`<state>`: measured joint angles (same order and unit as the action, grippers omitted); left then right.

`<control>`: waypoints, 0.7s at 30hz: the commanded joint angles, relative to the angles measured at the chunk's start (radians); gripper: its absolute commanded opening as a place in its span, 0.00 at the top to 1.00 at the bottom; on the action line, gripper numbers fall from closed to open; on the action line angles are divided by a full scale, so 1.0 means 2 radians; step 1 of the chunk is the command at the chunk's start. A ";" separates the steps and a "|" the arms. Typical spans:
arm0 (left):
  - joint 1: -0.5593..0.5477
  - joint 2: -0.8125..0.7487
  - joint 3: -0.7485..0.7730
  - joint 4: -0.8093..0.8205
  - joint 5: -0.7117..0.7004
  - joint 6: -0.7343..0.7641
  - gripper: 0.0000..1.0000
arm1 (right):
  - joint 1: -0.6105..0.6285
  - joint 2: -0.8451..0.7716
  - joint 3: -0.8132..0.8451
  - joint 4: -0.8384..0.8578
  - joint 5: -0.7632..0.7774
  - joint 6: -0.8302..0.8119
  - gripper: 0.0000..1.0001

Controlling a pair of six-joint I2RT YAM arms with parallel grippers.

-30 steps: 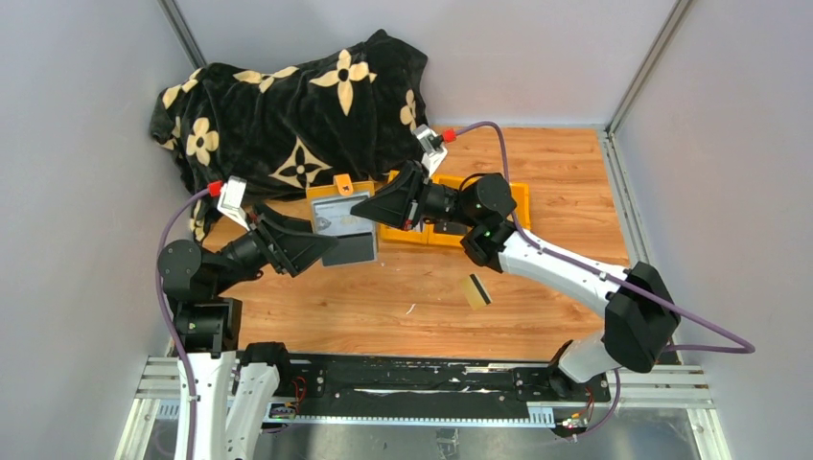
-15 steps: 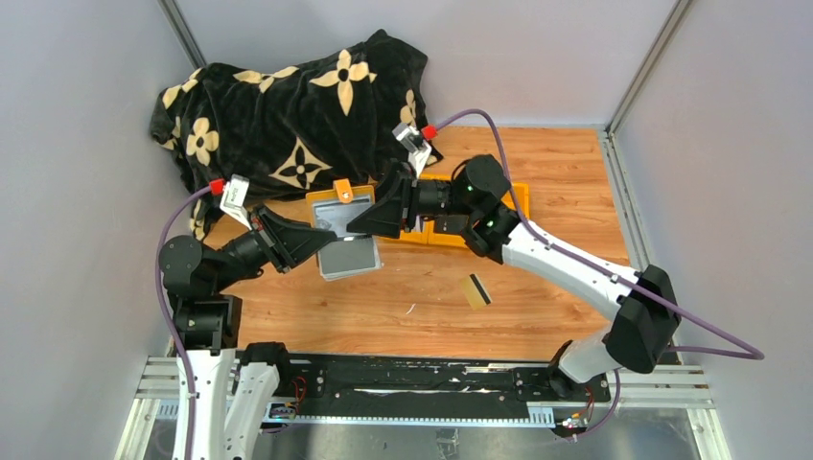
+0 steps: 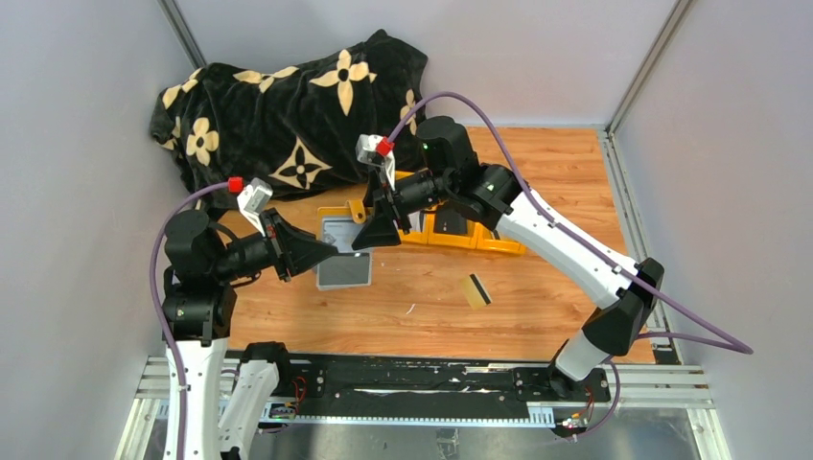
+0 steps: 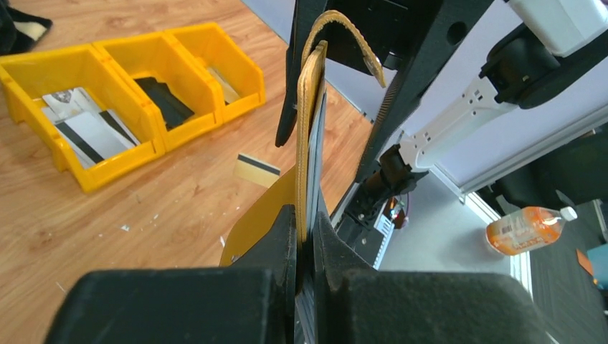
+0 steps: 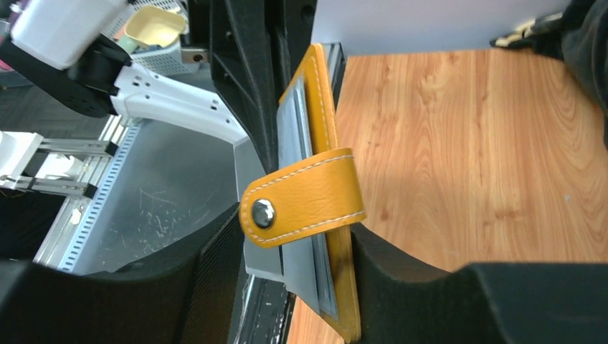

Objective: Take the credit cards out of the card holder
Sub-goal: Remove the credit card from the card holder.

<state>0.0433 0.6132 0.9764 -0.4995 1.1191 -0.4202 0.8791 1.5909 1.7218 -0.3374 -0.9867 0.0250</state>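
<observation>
The mustard card holder [image 3: 343, 270] hangs above the table between both arms, folded open with its grey inside showing. My left gripper [image 3: 321, 251] is shut on its near edge; in the left wrist view the holder [image 4: 310, 129] stands edge-on between my pinching fingers [image 4: 283, 236]. My right gripper [image 3: 376, 235] stands open around the far end. In the right wrist view the snap strap [image 5: 308, 197] and grey pockets [image 5: 301, 143] sit between the jaws, with a gap on the left side. One tan-gold credit card [image 3: 476, 290] lies on the wood. Pale striped cards [image 4: 82, 129] lie in the bin.
A yellow three-compartment bin [image 3: 479, 240] stands behind the holder, a black folded item [image 4: 166, 100] in its middle section. A black flowered blanket [image 3: 288, 105] is heaped at the back left. Grey walls close in both sides.
My left gripper has shut on the card holder and my right gripper has let go and opened. The right gripper moved down and toward me, and the holder dropped slightly toward me.
</observation>
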 commanded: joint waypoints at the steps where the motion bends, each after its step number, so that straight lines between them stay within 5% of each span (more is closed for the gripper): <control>1: 0.001 0.002 0.009 -0.026 0.024 0.037 1.00 | 0.012 0.003 0.024 -0.078 0.031 -0.084 0.52; 5: 0.000 -0.001 0.005 -0.026 0.029 0.035 1.00 | 0.018 0.006 0.033 -0.063 0.029 -0.087 0.63; 11: 0.000 -0.006 0.002 -0.027 0.024 0.037 0.99 | 0.024 0.025 0.046 -0.056 0.001 -0.074 0.97; 12: 0.000 -0.007 0.003 -0.028 0.020 0.040 0.94 | 0.024 0.023 0.041 -0.045 -0.001 -0.067 1.00; 16: 0.000 -0.008 0.006 -0.029 -0.015 0.036 0.27 | 0.023 -0.013 -0.026 0.068 0.022 0.004 1.00; 19: 0.000 -0.014 -0.015 0.033 -0.031 -0.025 0.03 | 0.021 -0.051 -0.092 0.189 0.036 0.069 1.00; 21: 0.000 -0.027 -0.051 0.124 -0.038 -0.112 0.00 | 0.021 -0.073 -0.126 0.251 0.040 0.103 1.00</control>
<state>0.0460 0.5972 0.9588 -0.5026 1.0908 -0.4026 0.9154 1.5543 1.5581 -0.1841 -0.9298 0.0498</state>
